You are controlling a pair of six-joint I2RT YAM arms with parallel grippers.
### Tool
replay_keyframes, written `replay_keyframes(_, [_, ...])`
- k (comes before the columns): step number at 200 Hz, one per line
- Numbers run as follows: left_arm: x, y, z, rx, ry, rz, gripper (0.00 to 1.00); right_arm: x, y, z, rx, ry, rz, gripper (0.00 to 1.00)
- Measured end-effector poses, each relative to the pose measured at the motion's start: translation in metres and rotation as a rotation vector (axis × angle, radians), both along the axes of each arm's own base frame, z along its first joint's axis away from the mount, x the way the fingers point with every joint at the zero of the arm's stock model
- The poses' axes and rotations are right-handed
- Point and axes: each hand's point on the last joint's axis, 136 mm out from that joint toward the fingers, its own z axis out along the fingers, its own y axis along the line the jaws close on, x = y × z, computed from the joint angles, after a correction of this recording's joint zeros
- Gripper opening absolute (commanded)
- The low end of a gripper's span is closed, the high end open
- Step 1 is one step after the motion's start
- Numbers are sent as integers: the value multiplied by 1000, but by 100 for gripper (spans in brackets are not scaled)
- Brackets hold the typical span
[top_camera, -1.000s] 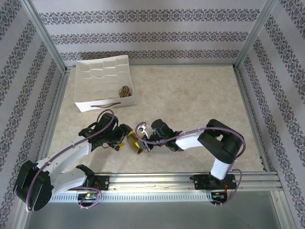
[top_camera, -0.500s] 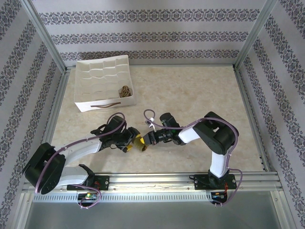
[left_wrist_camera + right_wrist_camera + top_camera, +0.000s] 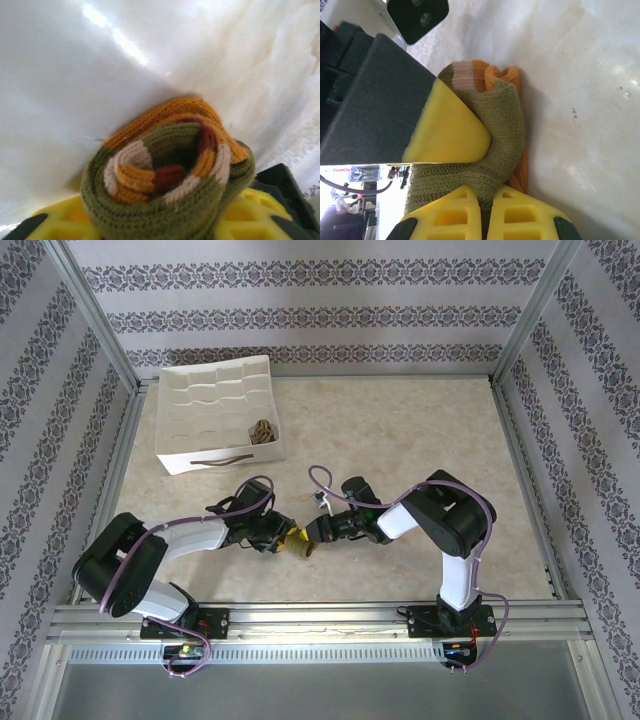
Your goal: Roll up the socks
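Observation:
The olive green sock (image 3: 298, 541) lies as a tight roll on the table between my two grippers. In the left wrist view the sock (image 3: 167, 170) shows its striped cuff coiled at the centre and its orange part on top. My left gripper (image 3: 160, 225) is closing on the roll, a yellow finger on each side. My right gripper (image 3: 487, 202) is shut on a fold of the sock's (image 3: 505, 120) olive fabric. The left gripper's finger (image 3: 447, 130) presses the roll from the other side. The tan-and-brown argyle sock (image 3: 263, 430) sits rolled in the tray.
The white divided tray (image 3: 220, 458) stands at the back left, its near right compartment holding the argyle roll. Metal frame rails (image 3: 330, 612) run along the near edge, and patterned walls close in the other sides. Bare table stretches to the right and back.
Both arms have stretched lower and closer together around the sock. The left gripper has moved right, and the roll has shifted slightly right between the two grippers.

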Motion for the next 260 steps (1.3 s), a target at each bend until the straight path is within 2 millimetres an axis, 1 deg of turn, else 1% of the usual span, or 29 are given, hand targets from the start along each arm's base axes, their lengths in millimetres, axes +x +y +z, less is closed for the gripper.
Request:
replay_keyframes(11, [6, -5, 2, -21, -24, -5, 0, 3, -5, 0, 0, 7, -12, 9])
replay_keyframes(31, [15, -12, 6, -48, -63, -8, 0, 9, -12, 2, -12, 1, -47, 21])
replay_keyframes(53, [20, -16, 12, -71, -94, -8, 0, 13, -22, 11, -60, -75, -114, 35])
replay_keyframes(58, [21, -16, 14, -74, -100, -7, 0, 15, -26, 15, -77, -106, -139, 38])
replay_keyframes(66, [22, -14, 18, -76, -109, 0, 0, 16, -31, 28, -86, -167, -169, 43])
replay_keyframes(76, [25, -7, 26, -73, -121, 13, 0, 20, -39, 52, -87, -267, -220, 46])
replay_keyframes(79, [25, -5, 28, -71, -122, 17, 0, 22, -41, 62, -84, -308, -240, 46])
replay_keyframes(93, [35, 10, 48, -61, -150, 43, 0, 34, -53, 104, -63, -469, -336, 47])
replay_keyframes(99, [42, 16, 59, -59, -168, 56, 0, 40, -60, 126, -50, -548, -386, 48])
replay_keyframes(109, [57, 27, 83, -60, -215, 78, 0, 47, -73, 156, -39, -659, -464, 48])
replay_keyframes(121, [78, 40, 114, -64, -278, 97, 0, 52, -88, 180, -54, -758, -543, 47])
replay_keyframes(135, [99, 57, 146, -51, -343, 111, 0, 57, -103, 194, -100, -832, -600, 47])
replay_keyframes(148, [118, 73, 174, -31, -398, 118, 0, 61, -111, 198, -155, -876, -624, 46])
replay_keyframes(159, [133, 87, 192, -14, -433, 128, 0, 64, -116, 200, -202, -901, -629, 45])
replay_keyframes(179, [162, 113, 213, 30, -477, 150, 0, 70, -119, 203, -272, -929, -614, 45])
replay_keyframes(195, [186, 128, 220, 60, -494, 161, 0, 76, -118, 212, -305, -950, -608, 45])
replay_keyframes(214, [209, 142, 216, 92, -488, 160, 0, 83, -115, 226, -319, -983, -599, 45])
replay_keyframes(238, [229, 155, 198, 132, -452, 144, 0, 88, -111, 237, -325, -1014, -586, 45])
replay_keyframes(260, [237, 166, 179, 156, -410, 134, 0, 90, -109, 236, -339, -1022, -571, 45])
